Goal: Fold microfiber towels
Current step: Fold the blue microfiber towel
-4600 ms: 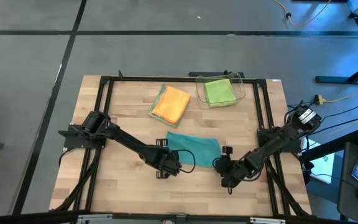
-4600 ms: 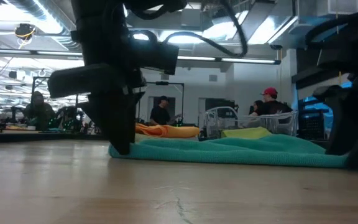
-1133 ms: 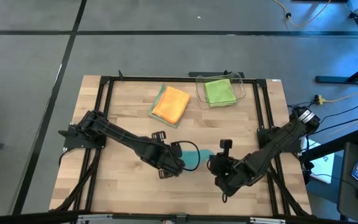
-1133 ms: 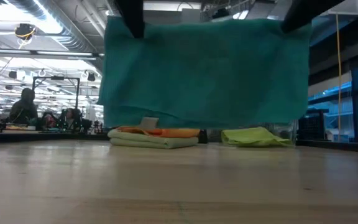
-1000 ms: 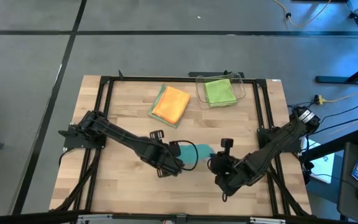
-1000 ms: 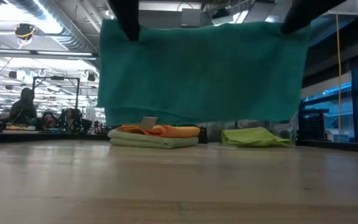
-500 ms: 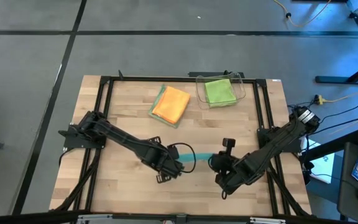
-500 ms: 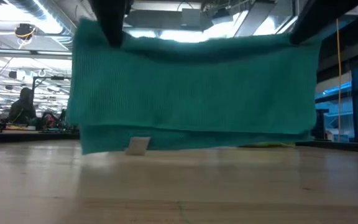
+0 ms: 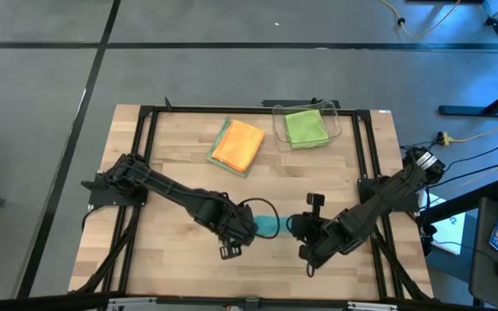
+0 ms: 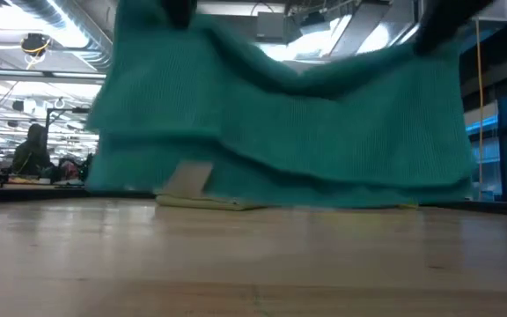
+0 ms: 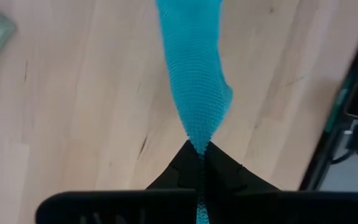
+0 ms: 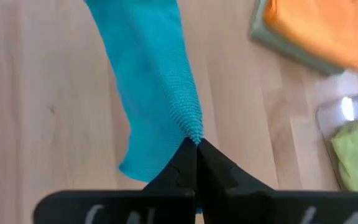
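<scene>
Teal knit-textured towel [image 10: 280, 123] hangs in a sagging sheet above the pale wood table [image 9: 171, 259], each upper corner pinched tight between the dark fingers of the left gripper [image 11: 202, 151] and right gripper [image 12: 196, 144]. Farther back, the orange towel [image 9: 238, 144] lies folded on a sage green towel [image 9: 219, 141], and the lime green towel [image 9: 305, 127] sits in a clear plastic bin [image 9: 277, 130].

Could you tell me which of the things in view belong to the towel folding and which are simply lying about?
Part of the job:
- teal towel, held up between the left gripper and the right gripper, both shut on it
- orange towel on the sage green towel
- lime green towel

Lying about:
- clear plastic bin holding the lime green towel
- table
</scene>
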You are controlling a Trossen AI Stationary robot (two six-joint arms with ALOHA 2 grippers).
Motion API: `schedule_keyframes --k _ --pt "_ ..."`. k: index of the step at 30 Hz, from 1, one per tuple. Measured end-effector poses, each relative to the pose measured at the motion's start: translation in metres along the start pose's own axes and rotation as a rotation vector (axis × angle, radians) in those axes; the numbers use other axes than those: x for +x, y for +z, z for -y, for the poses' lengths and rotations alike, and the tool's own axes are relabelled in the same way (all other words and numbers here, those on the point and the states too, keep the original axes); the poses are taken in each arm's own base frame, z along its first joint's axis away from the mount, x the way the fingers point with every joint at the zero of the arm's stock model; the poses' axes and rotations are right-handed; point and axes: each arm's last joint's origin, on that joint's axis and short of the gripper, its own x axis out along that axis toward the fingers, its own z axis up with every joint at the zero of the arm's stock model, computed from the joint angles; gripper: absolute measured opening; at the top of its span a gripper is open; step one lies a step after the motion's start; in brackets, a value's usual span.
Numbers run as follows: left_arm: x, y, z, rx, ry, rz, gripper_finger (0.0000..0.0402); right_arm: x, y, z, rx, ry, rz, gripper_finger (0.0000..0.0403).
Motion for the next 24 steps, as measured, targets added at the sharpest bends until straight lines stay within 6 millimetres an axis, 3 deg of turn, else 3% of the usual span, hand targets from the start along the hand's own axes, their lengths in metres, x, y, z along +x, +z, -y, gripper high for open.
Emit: schedule_keyframes --k 5,12,24 --pt "0.027 -0.001 -0.017 -0.018 0.049 -0.101 0.0000 0.020 -0.008 0.009 0.027 -0.028 -0.074 0.0000" --pt "0.058 0.006 -0.039 -0.010 0.064 -0.117 0.0000 0.052 -0.015 0.024 0.069 -0.060 -0.140 0.0000" --pt "0.070 0.021 -0.077 0.004 0.167 -0.111 0.0000 0.093 -0.026 0.055 0.099 -0.129 -0.206 0.0004"
